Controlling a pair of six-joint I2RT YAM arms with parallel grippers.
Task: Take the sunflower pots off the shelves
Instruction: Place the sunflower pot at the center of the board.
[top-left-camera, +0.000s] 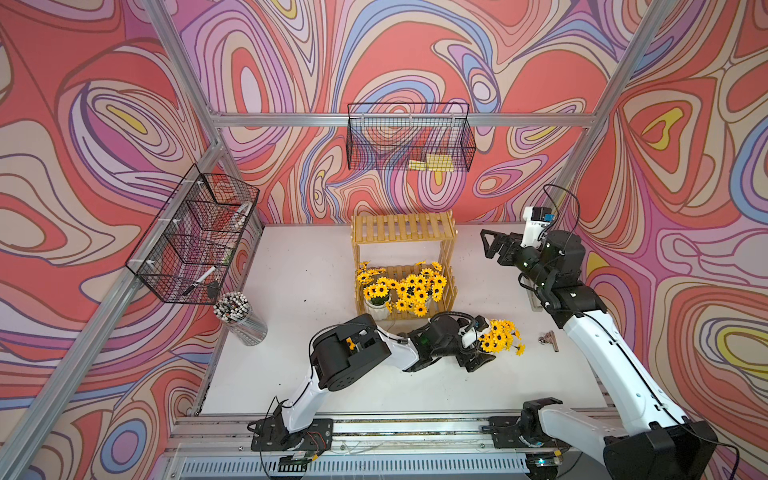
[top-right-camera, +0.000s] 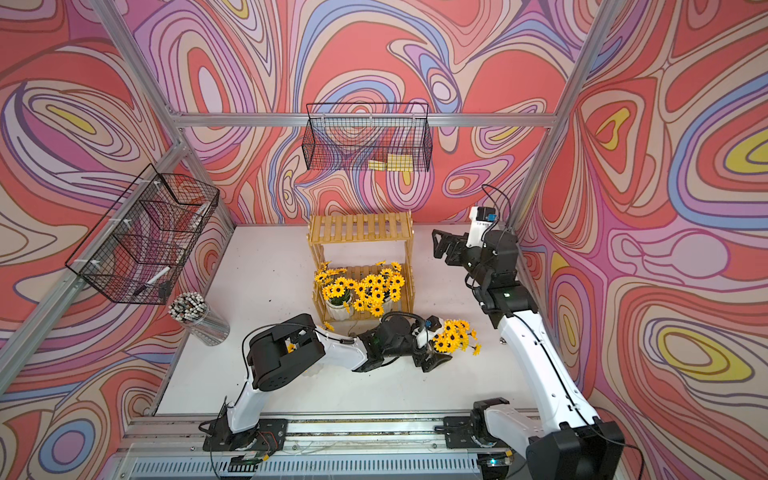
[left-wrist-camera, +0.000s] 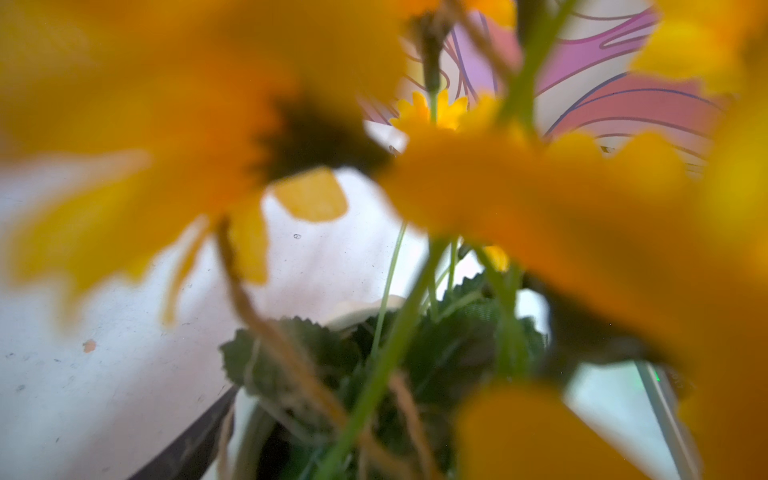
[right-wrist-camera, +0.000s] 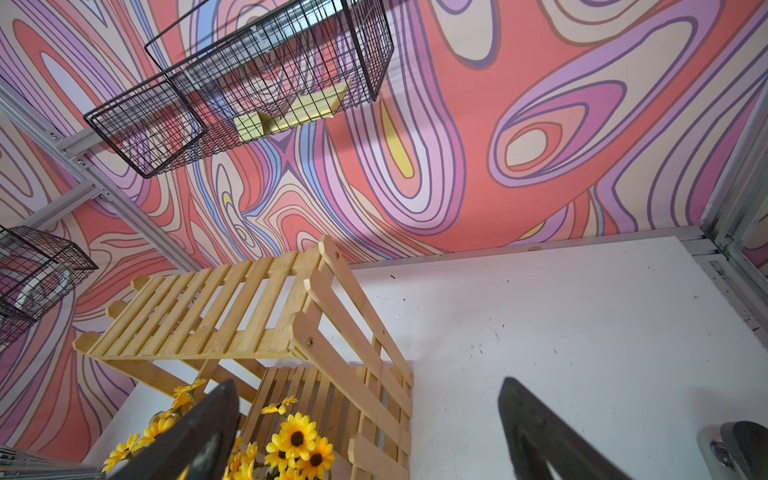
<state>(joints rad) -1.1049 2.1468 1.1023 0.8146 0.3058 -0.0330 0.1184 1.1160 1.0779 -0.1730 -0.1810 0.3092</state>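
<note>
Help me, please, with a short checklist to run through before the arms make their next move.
1. Top shelf cleared: ok, its slats are bare.
2. Lower shelf cleared: not ok, sunflower pots stand on it; the bunches overlap, so the count is unclear.
3. Right pincer ready: ok, open and empty, raised beside the top shelf.
4. Removed pot resting on the table: cannot tell, its flowers hide the base.
5. Left pincer clear of the removed pot: not ok, it still grips the pot.
</note>
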